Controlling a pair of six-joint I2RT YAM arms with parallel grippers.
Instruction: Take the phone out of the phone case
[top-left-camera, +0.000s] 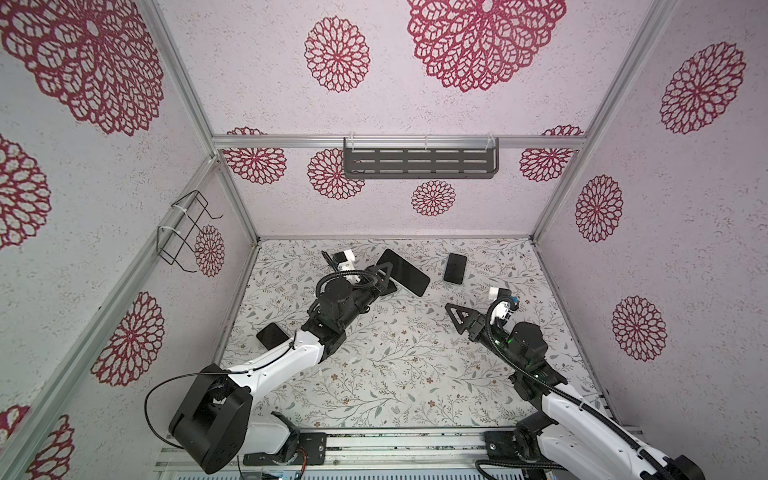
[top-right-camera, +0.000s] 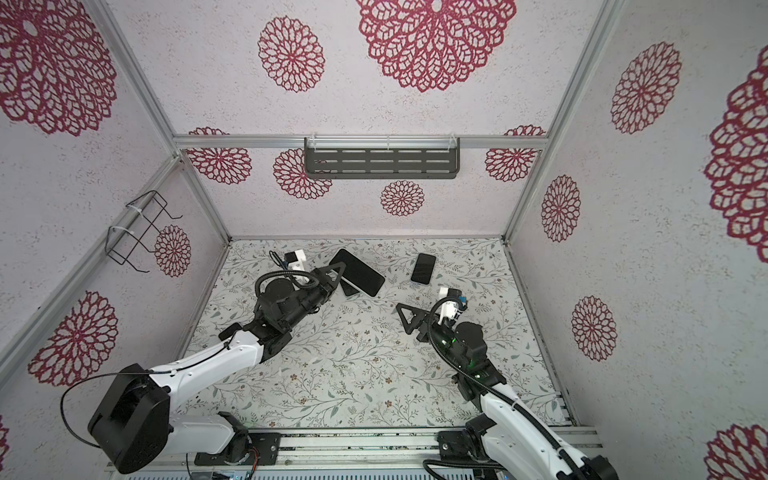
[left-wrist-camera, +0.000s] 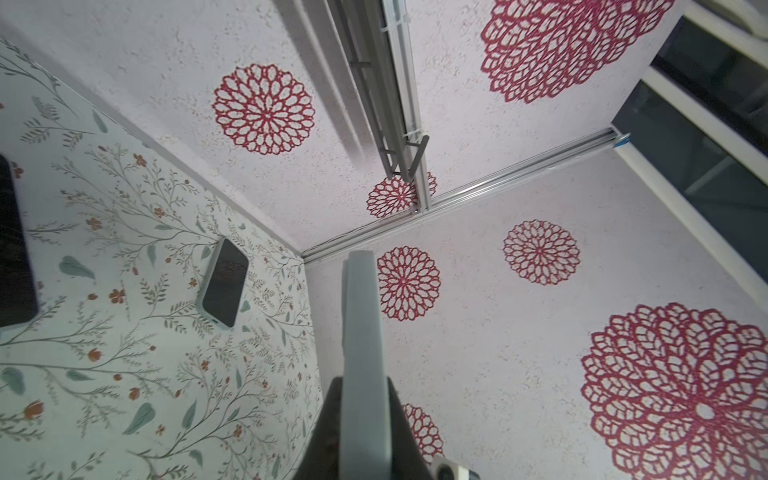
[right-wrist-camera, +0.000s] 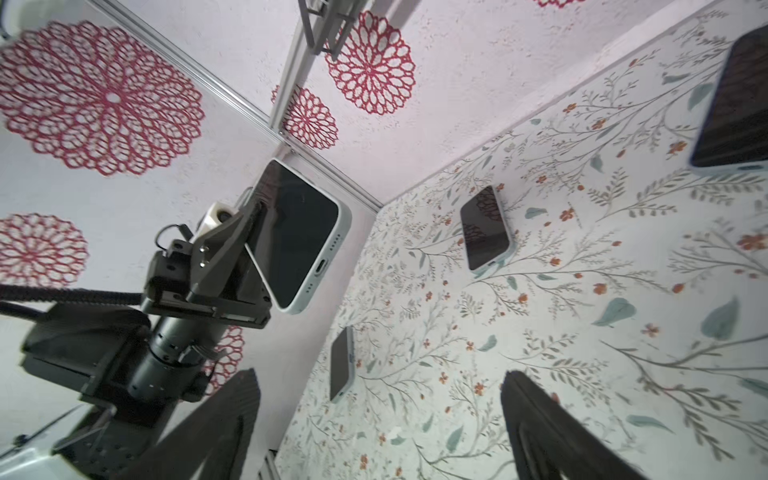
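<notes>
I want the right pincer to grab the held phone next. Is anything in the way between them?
Nothing visible. The open right pincer and the phone, clamped in the left pincer, have only table between them. A spare phone lies off to the side.

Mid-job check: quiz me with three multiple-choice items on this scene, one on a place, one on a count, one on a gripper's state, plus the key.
1. The phone beside the left arm lies at the table's: A left edge; B right edge; C centre.
2. Phones lying on the table: A one; B three; C five.
3. The right gripper is: A shut on a case; B shut on a phone; C open, empty.
Key: 1 A, a top view shows it there. 2 B, the right wrist view shows it plus a far phone and a near phone; the cased phone is lifted in the shut left gripper. 3 C, its fingers stand apart, nothing between.
</notes>
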